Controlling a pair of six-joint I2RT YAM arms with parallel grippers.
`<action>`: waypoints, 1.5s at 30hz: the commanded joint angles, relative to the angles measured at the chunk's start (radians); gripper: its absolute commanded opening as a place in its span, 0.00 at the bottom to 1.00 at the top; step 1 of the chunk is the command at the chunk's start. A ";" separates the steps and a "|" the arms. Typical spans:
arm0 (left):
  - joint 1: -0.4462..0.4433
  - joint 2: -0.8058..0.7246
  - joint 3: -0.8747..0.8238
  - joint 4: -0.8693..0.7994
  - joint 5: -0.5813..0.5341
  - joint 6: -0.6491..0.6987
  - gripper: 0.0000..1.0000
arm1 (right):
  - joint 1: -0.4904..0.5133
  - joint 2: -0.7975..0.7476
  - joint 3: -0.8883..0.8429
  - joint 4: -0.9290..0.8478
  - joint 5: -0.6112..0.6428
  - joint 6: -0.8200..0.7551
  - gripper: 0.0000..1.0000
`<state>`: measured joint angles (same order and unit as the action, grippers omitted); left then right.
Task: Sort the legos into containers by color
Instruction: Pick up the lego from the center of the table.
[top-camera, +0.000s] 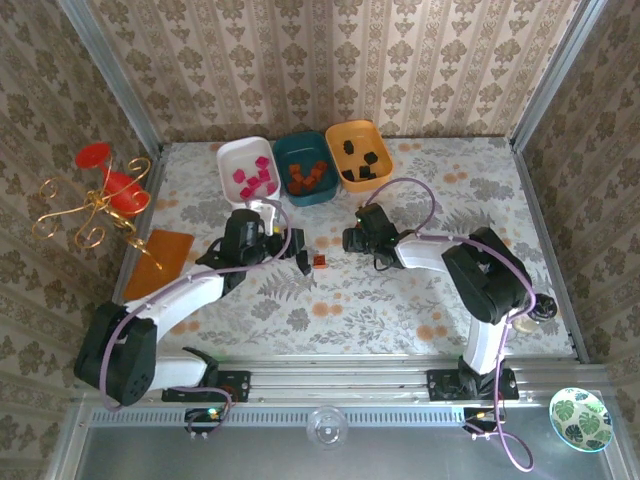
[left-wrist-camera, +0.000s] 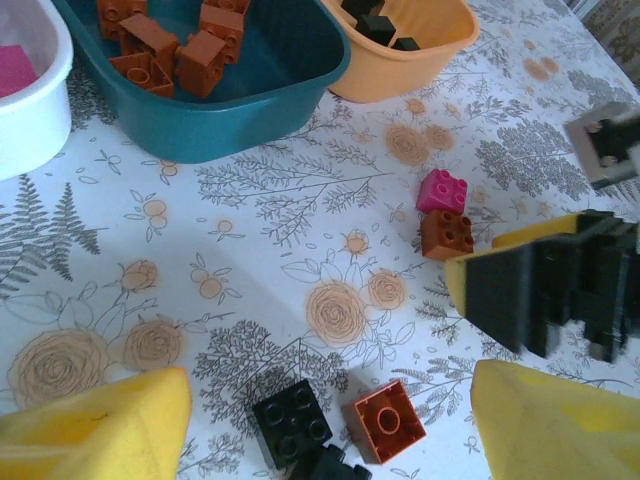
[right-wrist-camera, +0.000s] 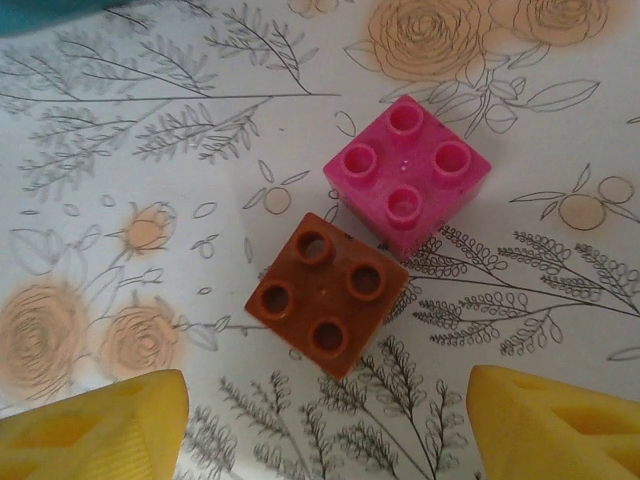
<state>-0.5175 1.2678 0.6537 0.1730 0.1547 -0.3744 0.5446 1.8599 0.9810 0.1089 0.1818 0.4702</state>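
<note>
Two to choose from: hovering with the right gripper (right-wrist-camera: 325, 435) spread wide and empty, facing the orange-brown lego (right-wrist-camera: 328, 293) just ahead, centred between the fingers (right-wrist-camera: 100, 428), sitting diagonally, touching the pink lego (right-wrist-camera: 408, 172) farther ahead and slightly right.

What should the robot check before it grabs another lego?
1. The right gripper is open and empty: ok.
2. The pink lego is free of its neighbour: not ok, it touches the orange-red lego.
3. The left gripper is open and empty: ok.
4. Only one lego lies between its jaws: not ok, a black lego and a second orange-red lego lie side by side there.
5. Trays sorted: ok, pink in the white tray, orange-red in the teal tray, black in the orange tray.
</note>
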 joint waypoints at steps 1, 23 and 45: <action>-0.001 -0.053 -0.025 0.023 -0.025 -0.010 0.75 | 0.008 0.055 0.057 -0.009 0.076 0.028 0.74; 0.013 -0.082 -0.051 0.026 -0.049 0.017 0.76 | 0.048 0.201 0.175 -0.033 0.196 0.012 0.40; 0.034 -0.120 -0.087 0.047 -0.080 0.000 0.76 | 0.045 0.097 0.331 0.118 -0.108 0.023 0.32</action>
<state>-0.4900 1.1790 0.5808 0.2031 0.0921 -0.3737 0.5880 1.8908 1.2137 0.2108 0.1154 0.4763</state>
